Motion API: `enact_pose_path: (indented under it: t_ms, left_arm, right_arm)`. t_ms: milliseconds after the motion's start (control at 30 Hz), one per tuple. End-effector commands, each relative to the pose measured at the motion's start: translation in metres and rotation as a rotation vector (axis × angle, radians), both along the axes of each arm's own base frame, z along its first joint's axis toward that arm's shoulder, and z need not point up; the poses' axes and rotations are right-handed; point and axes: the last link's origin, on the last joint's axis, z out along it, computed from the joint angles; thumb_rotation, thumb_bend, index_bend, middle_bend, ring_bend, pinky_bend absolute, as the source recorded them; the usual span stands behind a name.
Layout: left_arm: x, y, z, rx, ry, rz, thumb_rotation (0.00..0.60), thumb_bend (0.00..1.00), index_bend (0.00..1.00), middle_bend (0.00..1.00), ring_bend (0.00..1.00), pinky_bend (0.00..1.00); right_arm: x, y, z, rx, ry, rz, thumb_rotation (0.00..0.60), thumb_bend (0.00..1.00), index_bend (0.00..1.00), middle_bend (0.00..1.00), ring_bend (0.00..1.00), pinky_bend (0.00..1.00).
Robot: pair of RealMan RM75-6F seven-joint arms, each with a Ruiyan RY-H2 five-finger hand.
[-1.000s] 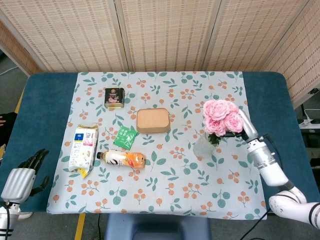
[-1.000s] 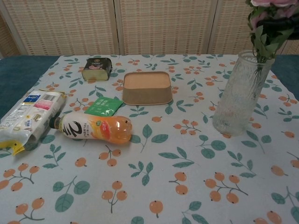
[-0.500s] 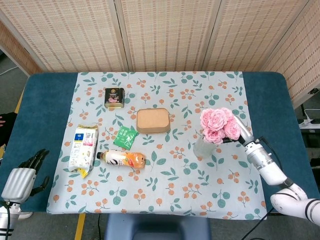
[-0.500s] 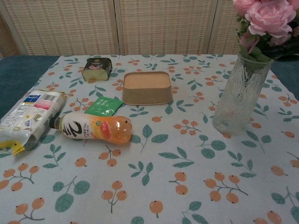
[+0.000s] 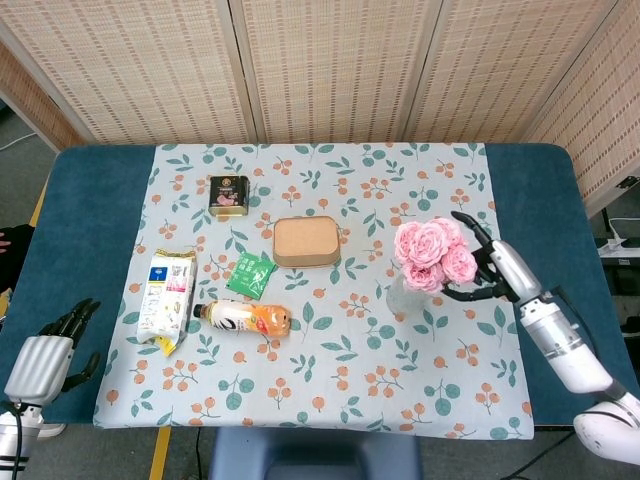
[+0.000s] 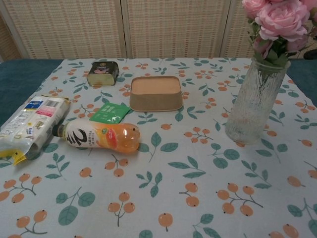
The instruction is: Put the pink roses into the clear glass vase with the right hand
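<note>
The pink roses stand with their stems in the clear glass vase at the right side of the table. In the chest view the blooms rest above the vase's rim. My right hand is just to the right of the blooms, fingers spread apart and holding nothing. My left hand hangs off the table's front left corner, empty, its fingers loosely extended.
A tan lidded box lies mid-table, a green sachet and a lying orange drink bottle in front of it. A snack bag is at the left, a dark tin behind.
The roses sank lower into the vase. My right hand let go of them, spread its fingers and drew slightly back to the right. The left hand stayed put.
</note>
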Motion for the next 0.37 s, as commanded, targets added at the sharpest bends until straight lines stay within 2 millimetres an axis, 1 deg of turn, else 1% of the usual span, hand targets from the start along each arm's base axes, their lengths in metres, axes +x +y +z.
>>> enact_pose_path:
  t_ms: [33,100,167,267,367]
  left_arm:
    - [0.000,0.000,0.000,0.002,-0.002,0.000,0.600,0.42,0.09,0.08,0.22,0.37]
    - [0.000,0.000,0.000,0.003,-0.002,0.002,0.600,0.42,0.09,0.08,0.22,0.37]
    - [0.000,0.000,0.001,0.006,0.000,0.002,0.600,0.42,0.09,0.09,0.22,0.37]
    - [0.000,-0.001,0.000,0.006,0.005,0.000,0.600,0.42,0.09,0.09,0.22,0.37]
    - [0.000,-0.002,0.000,0.010,0.011,-0.001,0.600,0.42,0.09,0.09,0.22,0.37]
  right_arm:
    - [-0.018,0.022,0.019,-0.081,0.083,-0.062,0.600,0.00,0.00,0.82,0.88,0.93]
    - [-0.031,0.045,0.029,-0.159,0.182,-0.111,0.600,0.00,0.00,0.78,0.85,0.91]
    - [-0.040,0.070,0.034,-0.300,0.321,-0.150,0.600,0.00,0.00,0.72,0.82,0.87]
    - [-0.049,0.098,0.028,-0.485,0.511,-0.194,0.600,0.00,0.02,0.65,0.77,0.82]
    - [-0.061,0.112,0.018,-0.539,0.584,-0.215,0.600,0.00,0.06,0.63,0.73,0.77]
